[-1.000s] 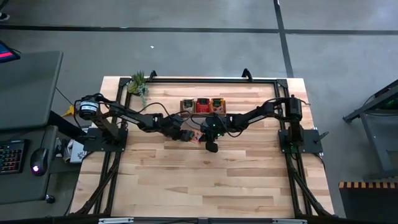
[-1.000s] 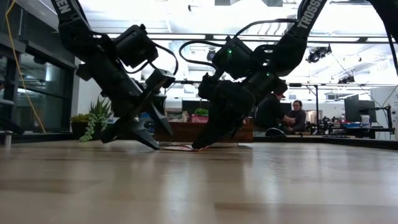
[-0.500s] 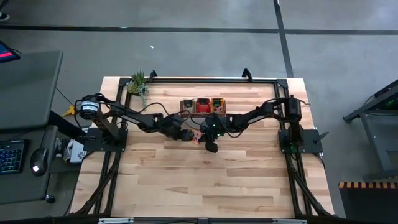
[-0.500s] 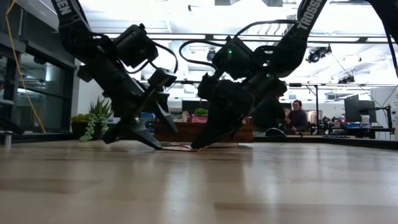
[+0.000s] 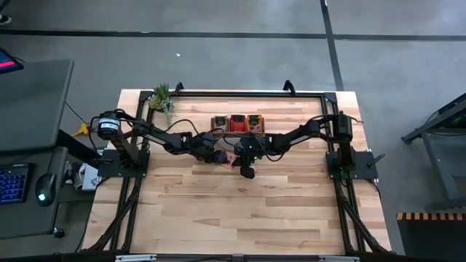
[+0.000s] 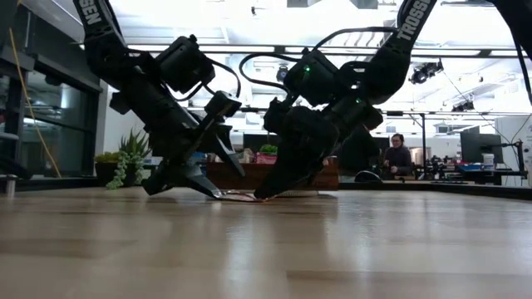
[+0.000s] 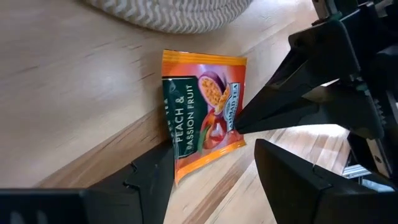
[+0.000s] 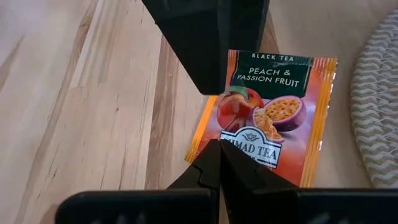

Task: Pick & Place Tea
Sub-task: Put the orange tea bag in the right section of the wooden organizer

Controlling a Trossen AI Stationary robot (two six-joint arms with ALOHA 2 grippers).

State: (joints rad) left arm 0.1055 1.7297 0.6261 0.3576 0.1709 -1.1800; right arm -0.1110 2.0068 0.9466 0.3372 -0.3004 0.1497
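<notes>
1. Sachet (image 8: 268,115): a flat orange packet printed "Black Tea, Peach & Passion Fruit", lying flat on the table (image 5: 240,211) near its middle, just in front of the tray (image 5: 237,124). It also shows in the left wrist view (image 7: 203,112) and, as a small orange patch between the two grippers, in the high view (image 5: 228,160).

2. Right gripper (image 8: 219,163): fingers closed together, holding the sachet by its edge. The joined tips pinch the sachet's edge by the label. In the low view (image 6: 264,194) the gripper slants down to the tabletop.

3. Left gripper (image 7: 208,168): fingers spread apart, nothing held. They stand on either side of one end of the sachet, one finger (image 7: 152,177) at the packet's corner and the other just beside its edge. In the low view (image 6: 199,189) the tips sit at table level, facing the right gripper.

4. Both arms reach in from opposite sides and meet over the sachet, as the high view shows.

5. Tray: a wooden tray with three compartments, near the table's far edge; red and orange packets fill the middle and right compartments, while what the left one holds cannot be told.

6. Mat (image 8: 377,106): a pale woven round piece with a zigzag pattern, just beside the sachet.

7. Plant (image 5: 162,95): a small green plant at the far left corner.

8. Background, low view: a person (image 6: 397,154) sits in the room behind the table.
</notes>
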